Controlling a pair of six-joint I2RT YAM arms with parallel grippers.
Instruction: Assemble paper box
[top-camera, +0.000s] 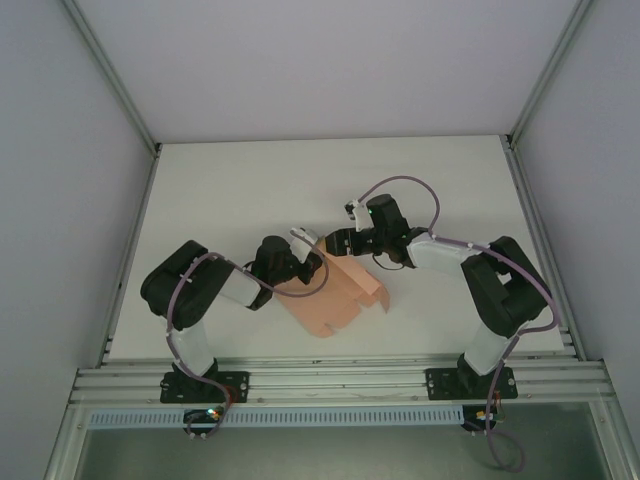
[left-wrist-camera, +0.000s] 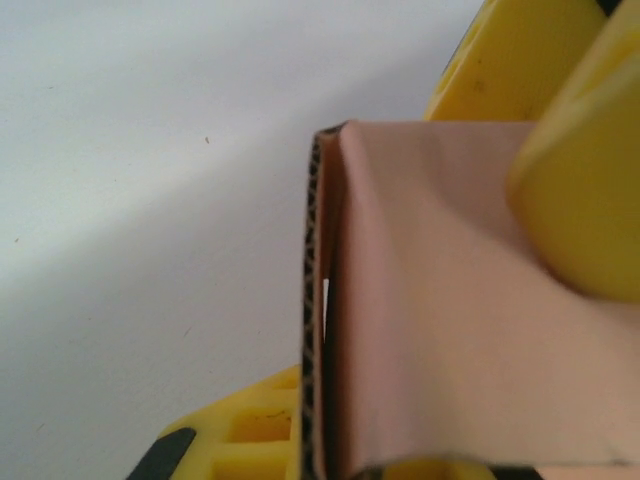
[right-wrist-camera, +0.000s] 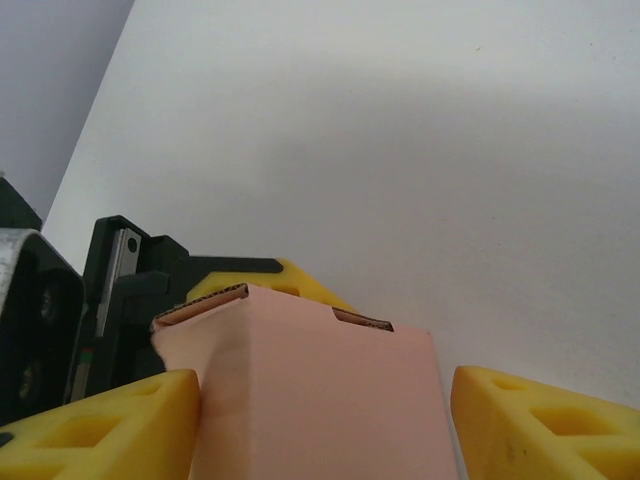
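Note:
The paper box (top-camera: 335, 295) is a salmon-pink card, partly folded, lying mid-table with its far end raised between both arms. My left gripper (top-camera: 303, 238) meets that raised end from the left. In the left wrist view a doubled flap of the box (left-wrist-camera: 450, 330) stands between the yellow fingers (left-wrist-camera: 240, 435), and my left gripper (left-wrist-camera: 400, 330) is shut on it. My right gripper (top-camera: 335, 245) comes in from the right. In the right wrist view a folded panel of the box (right-wrist-camera: 320, 390) sits inside my right gripper (right-wrist-camera: 320, 430), which is open, with a gap at the right finger (right-wrist-camera: 530, 420).
The white table (top-camera: 240, 190) stretches behind and to both sides of the box. Grey walls and metal frame posts (top-camera: 110, 75) enclose it. The left gripper's black body (right-wrist-camera: 130, 290) sits just beyond the card in the right wrist view.

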